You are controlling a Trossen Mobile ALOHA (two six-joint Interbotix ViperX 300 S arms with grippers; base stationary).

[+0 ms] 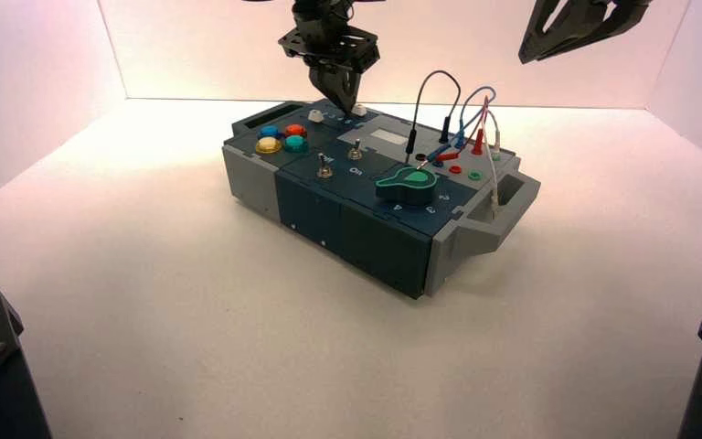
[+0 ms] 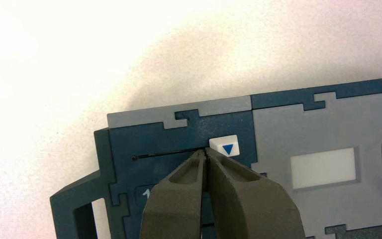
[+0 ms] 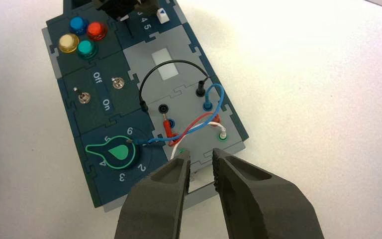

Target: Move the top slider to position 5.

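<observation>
The top slider's flat white knob (image 2: 225, 147), marked with a blue triangle, sits at the end of its thin dark track (image 2: 166, 154) on the dark blue panel. My left gripper (image 2: 205, 152) is shut and empty, its fingertips resting beside the knob on the track side, touching or nearly touching it. In the high view the left gripper (image 1: 342, 99) hangs over the box's far edge by the knob (image 1: 359, 110). In the right wrist view the knob (image 3: 163, 15) stands about level with the numeral 5 (image 3: 147, 27). My right gripper (image 3: 200, 157) is open and empty.
The rounder white knob (image 1: 315, 115) sits left of the top slider. Four coloured buttons (image 1: 281, 138), two toggle switches (image 1: 325, 168), a green knob (image 1: 407, 183) and looped wires (image 1: 462, 119) fill the box top. The right gripper (image 1: 562, 32) hovers high at the back right.
</observation>
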